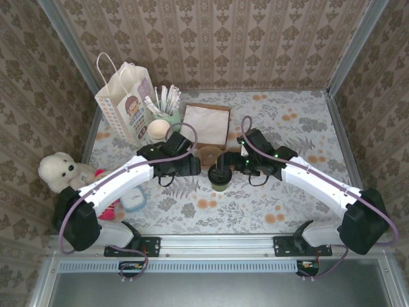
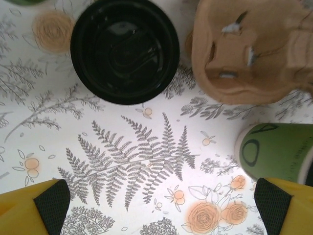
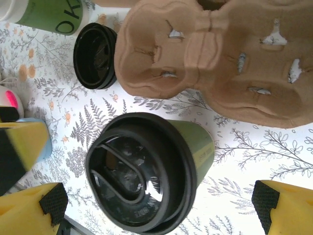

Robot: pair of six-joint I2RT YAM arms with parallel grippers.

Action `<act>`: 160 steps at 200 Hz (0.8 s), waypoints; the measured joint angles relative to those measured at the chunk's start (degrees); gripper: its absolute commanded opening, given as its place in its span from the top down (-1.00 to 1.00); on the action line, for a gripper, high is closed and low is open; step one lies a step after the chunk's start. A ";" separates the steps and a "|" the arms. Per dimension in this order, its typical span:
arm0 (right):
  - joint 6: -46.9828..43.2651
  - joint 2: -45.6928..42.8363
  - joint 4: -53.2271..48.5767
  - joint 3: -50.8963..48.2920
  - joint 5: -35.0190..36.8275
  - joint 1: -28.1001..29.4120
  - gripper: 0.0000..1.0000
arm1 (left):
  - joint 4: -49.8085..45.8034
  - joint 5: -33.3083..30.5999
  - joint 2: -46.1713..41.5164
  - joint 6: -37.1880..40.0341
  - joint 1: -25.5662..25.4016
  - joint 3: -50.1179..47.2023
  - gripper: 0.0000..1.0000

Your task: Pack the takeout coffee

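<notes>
The takeout coffee (image 1: pixel 221 178) stands upright on the table (image 1: pixel 300 134). Its long axis is vertical, with the black lid pointing up and the narrower olive-green base on the flowered cloth. It sits just beside the cardboard carrier (image 1: pixel 209 155), on the side of the carrier nearer the arm bases. It is outside the slots, with a strip of cloth showing between cup and carrier.

In the right wrist view the lid faces the lens and the green wall of the takeout coffee (image 3: pixel 146 171) tapers away toward the carrier (image 3: pixel 215 58). The right gripper (image 3: pixel 156 208) is spread wide. Its black pads (image 3: pixel 51 203) stand one on each side of the cup with a clear gap on both sides, so it grips nothing.

The left gripper (image 2: pixel 161 210) is also spread wide, and only fern-printed cloth lies between its fingers (image 2: pixel 49 205), so it holds nothing. In that view the takeout coffee (image 2: pixel 276 152) lies on the near side of the carrier (image 2: pixel 249 49), right up against the right-hand pad. Whether the two touch cannot be told.

A loose black lid (image 2: pixel 124 49) lies flat on the cloth just beside the carrier, with a narrow gap between them.
</notes>
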 measured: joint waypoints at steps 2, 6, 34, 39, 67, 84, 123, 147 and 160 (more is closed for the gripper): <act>-0.04 0.24 -0.28 0.35 0.31 0.24 -1.00 | -0.11 0.11 0.28 -0.04 0.00 0.02 -1.00; -0.17 0.87 -1.11 1.20 0.87 0.68 -1.00 | -0.22 0.28 0.85 -0.15 0.00 0.02 -1.00; -1.09 5.03 -4.92 5.25 3.45 3.45 -1.00 | -1.16 1.40 3.78 -0.59 0.00 0.02 -1.00; -1.16 5.73 -5.49 5.77 3.65 3.89 -1.00 | -1.16 1.60 3.93 -0.59 0.00 0.02 -1.00; -1.51 8.94 -7.89 7.82 4.85 5.92 -1.00 | -0.85 3.43 4.61 -0.61 0.39 0.02 -1.00; -1.81 10.75 -8.98 8.96 5.18 6.75 -1.00 | -0.28 4.83 5.22 -0.59 0.87 0.02 -1.00; -2.56 13.05 -10.38 11.10 6.25 8.00 -1.00 | 1.36 7.63 6.86 -0.59 1.84 -0.02 -1.00; -2.54 13.79 -11.28 11.63 7.08 8.20 -0.96 | 1.99 8.81 7.32 -0.57 1.88 -0.02 -1.00; -2.34 14.32 -11.78 11.80 7.91 8.20 -0.92 | 2.08 9.31 7.54 -0.57 1.88 -0.02 -1.00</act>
